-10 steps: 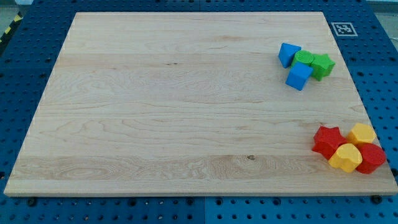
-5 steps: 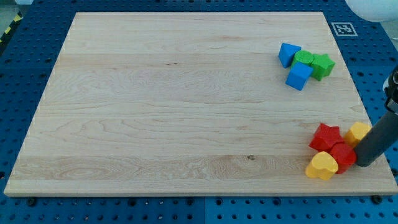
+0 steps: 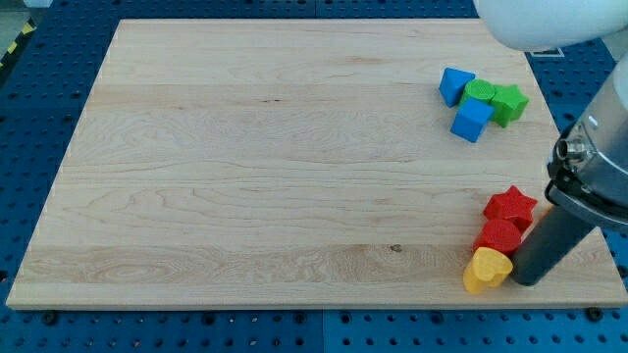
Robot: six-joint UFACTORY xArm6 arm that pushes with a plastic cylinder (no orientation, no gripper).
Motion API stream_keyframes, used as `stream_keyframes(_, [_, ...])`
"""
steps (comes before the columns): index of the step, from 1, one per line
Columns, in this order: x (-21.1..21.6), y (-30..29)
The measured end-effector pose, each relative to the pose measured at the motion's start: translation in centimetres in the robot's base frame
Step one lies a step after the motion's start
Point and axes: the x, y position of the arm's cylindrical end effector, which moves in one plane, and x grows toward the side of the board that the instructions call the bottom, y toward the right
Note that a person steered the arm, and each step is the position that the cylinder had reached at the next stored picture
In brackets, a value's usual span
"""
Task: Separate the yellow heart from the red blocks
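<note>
A pale wooden board with visible grain is lying on a blue perforated table top; a small black-and-white printed marker is sitting at the board's corner at the view's top right.

Near the view's bottom right, my tip, the lower end of a straight dark rod, is resting on the board just to the view's right of the yellow heart-shaped block; it is standing very close to the heart, though contact cannot be made out for certain; the rod is slanting up toward the view's right into a grey arm housing. The arm is carrying no pincer at all, only this rod, so nothing is being held.

The yellow heart-shaped block is lying closest to the board's bottom edge; directly above it, and touching it, a red block of unclear shape is sitting; above that, touching it in turn, a red star-shaped block is lying; the three are forming a short column leaning slightly toward the view's top right, so the heart is not yet standing apart from the red pieces.

Well apart from these, toward the view's top right, four blocks are huddling together: a blue block at the cluster's left, a blue cube-like block below it, a green round block between them, and a green star-shaped block at the cluster's right.
</note>
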Motion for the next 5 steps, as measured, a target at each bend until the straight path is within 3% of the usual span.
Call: stream_keyframes(5, [-2.2,-6.8])
